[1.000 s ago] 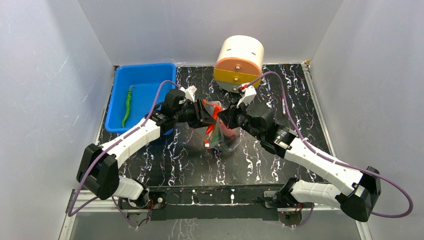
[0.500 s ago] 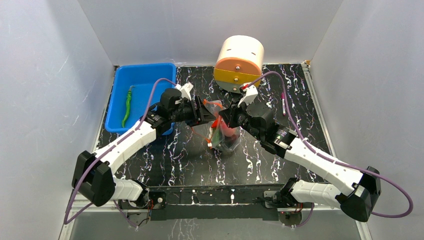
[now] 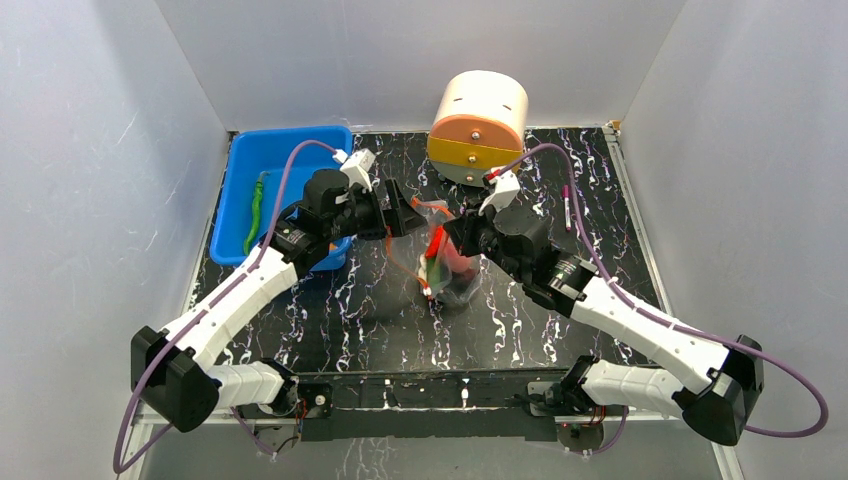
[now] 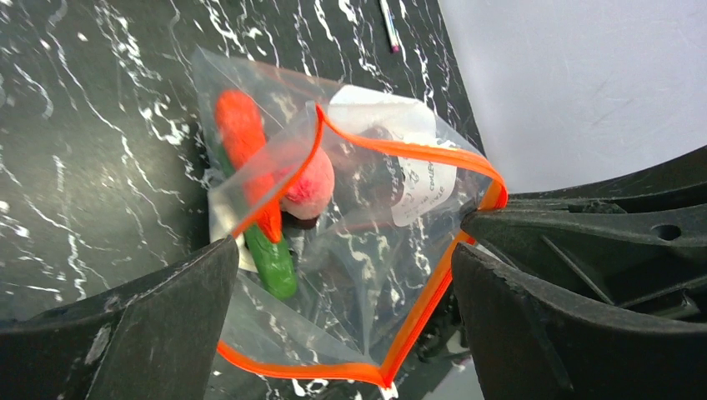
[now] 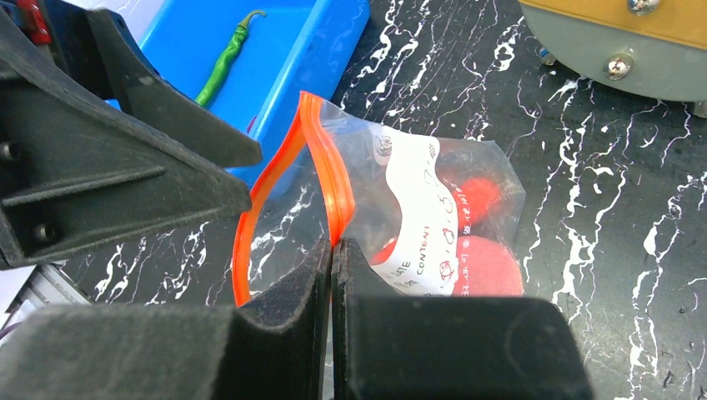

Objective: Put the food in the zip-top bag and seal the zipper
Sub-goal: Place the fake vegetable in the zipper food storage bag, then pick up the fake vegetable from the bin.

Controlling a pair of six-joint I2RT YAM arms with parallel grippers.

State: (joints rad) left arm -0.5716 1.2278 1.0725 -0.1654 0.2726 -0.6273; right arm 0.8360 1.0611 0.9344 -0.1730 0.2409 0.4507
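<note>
Right wrist: zipper (image 5: 327,167) within right pincer (image 5: 332,243)

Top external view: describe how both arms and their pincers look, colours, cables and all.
Both the left arm and right arm have white shell links joined by chunky black joints. A thin purple cable loops loosely along each, ending at a small plug near the wrist, white on the left arm and red on the right. The left pincer and right pincer are matte black, with flat wedge-shaped fingers. No markings are legible.
</note>
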